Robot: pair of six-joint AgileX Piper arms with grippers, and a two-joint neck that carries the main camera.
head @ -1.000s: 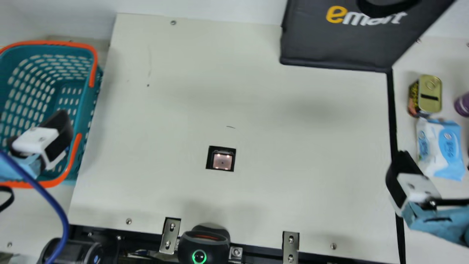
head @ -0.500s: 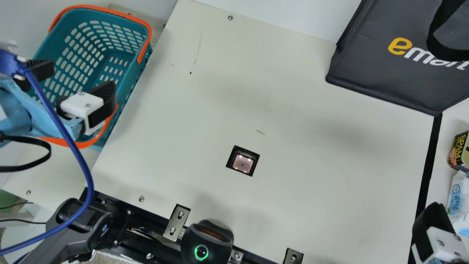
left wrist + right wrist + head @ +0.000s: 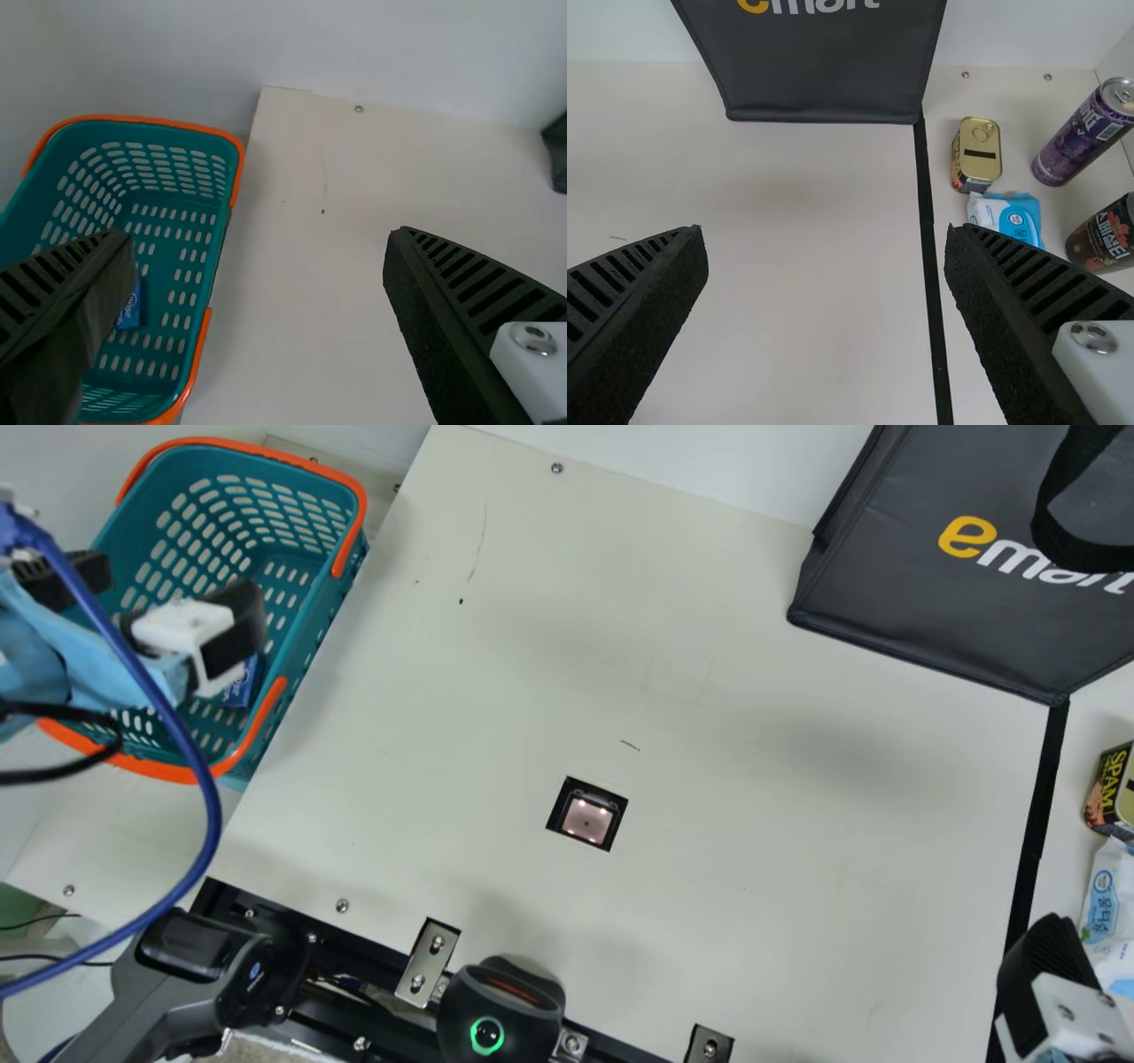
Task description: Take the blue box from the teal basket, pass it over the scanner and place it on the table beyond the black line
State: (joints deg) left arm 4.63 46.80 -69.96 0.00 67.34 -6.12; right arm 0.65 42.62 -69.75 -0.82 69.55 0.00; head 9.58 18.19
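The blue box [image 3: 241, 682] lies in the teal basket [image 3: 310, 638], close to its right wall and toward the near end, partly hidden by the left gripper [image 3: 177, 580]. That gripper hangs over the basket, its jaws set wide apart. The basket, with orange handles [image 3: 261, 731], sits at the far left, beside the cream tabletop [image 3: 797, 824]. Right of it, a scanner window [image 3: 587, 819] glows in a square cutout; a black device with a green ring light [image 3: 500, 1014] is at the near edge. A black line [image 3: 1036, 815] runs near to far along the right, ending at a dark bag [image 3: 930, 576]. Beyond it are a rectangular tin [image 3: 1107, 788], a pack of wipes [image 3: 1014, 217] just nearer, a tall purple can [image 3: 1081, 137] and a dark drink container [image 3: 1107, 237]. At near right is the right gripper [image 3: 1050, 965], jaws wide.
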